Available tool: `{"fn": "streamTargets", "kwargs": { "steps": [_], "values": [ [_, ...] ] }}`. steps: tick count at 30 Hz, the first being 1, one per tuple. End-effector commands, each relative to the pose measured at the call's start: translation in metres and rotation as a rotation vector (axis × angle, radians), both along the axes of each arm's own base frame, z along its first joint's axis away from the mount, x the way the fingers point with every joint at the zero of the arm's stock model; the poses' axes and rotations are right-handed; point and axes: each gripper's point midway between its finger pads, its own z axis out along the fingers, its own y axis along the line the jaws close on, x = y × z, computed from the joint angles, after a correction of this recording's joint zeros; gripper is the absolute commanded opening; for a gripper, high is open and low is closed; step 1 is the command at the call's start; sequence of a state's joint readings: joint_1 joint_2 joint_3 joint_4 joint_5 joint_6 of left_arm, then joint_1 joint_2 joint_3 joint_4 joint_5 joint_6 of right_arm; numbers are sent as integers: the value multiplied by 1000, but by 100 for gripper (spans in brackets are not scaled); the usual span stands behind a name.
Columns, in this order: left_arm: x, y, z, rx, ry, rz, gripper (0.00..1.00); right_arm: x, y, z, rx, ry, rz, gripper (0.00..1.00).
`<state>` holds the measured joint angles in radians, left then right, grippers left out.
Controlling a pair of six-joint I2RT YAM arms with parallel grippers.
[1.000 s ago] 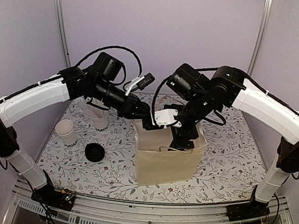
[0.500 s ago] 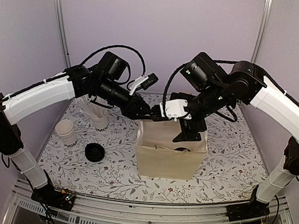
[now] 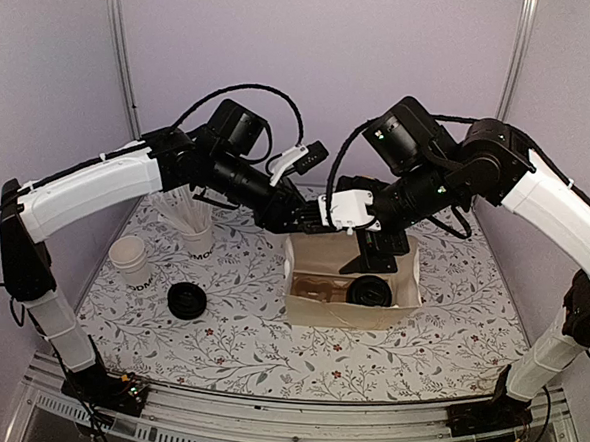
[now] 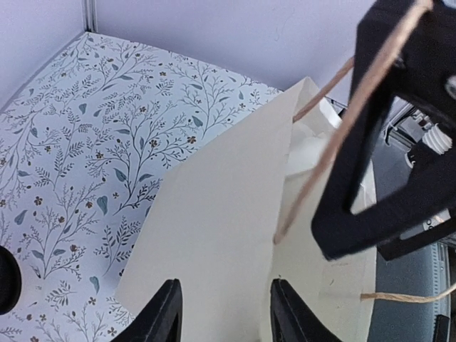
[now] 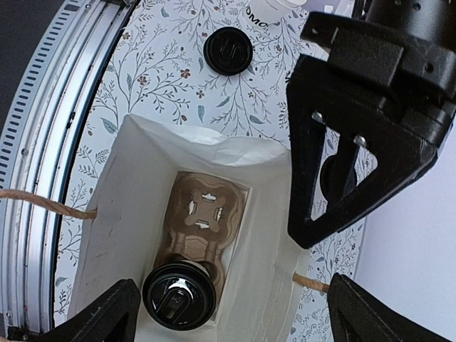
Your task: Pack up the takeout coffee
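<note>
Black-lidded takeout coffee (image 5: pixel 178 296) in bagged carrier (image 5: pixel 206 214); left end effector (image 4: pixel 226 299) and right end effector (image 5: pixel 234 285) both spread

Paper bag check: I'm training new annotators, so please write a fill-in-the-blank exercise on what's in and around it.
The takeout coffee stands inside the paper ____. Its lid is coloured ____. A second lid lies outside, on the ____. The right gripper, hovering above, is ____.
Missing words: bag; black; table; open.
</note>
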<state>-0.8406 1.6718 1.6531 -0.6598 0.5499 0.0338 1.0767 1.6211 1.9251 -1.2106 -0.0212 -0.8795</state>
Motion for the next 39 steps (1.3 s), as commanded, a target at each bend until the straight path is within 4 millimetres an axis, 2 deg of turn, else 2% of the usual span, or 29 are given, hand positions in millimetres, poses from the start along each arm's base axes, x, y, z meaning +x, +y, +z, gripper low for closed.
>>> {"fn": "streamTargets", "kwargs": {
  "steps": [1,6,9,13,18,20,25,31,34,39],
  "values": [
    [11,-18,5,-23,-85,-40,44,-3,5,5,31,11,28,94],
    [10,-31,2,-28,-87,-85,31,-3,5,3,24,17,25,94],
    [8,-34,2,-37,-86,-104,16,-3,5,1,21,24,24,94],
    [7,-37,4,-45,-81,-111,2,-19,6,-12,3,115,70,94],
    [7,-36,7,-60,-80,-101,0,-46,-2,-49,-89,252,123,93],
    [8,-34,6,-56,-87,-85,0,-51,-5,-54,-111,249,134,92],
    [15,-30,1,-38,-100,-35,0,-55,-4,-27,-72,170,156,92],
    [25,-22,10,-40,-174,40,0,-33,-8,24,1,-55,123,92],
    [30,-16,15,-49,-227,79,0,-21,-13,43,40,-149,81,92],
    [34,-12,14,-43,-271,102,0,-12,-27,54,64,-221,15,92]
  ]
}}
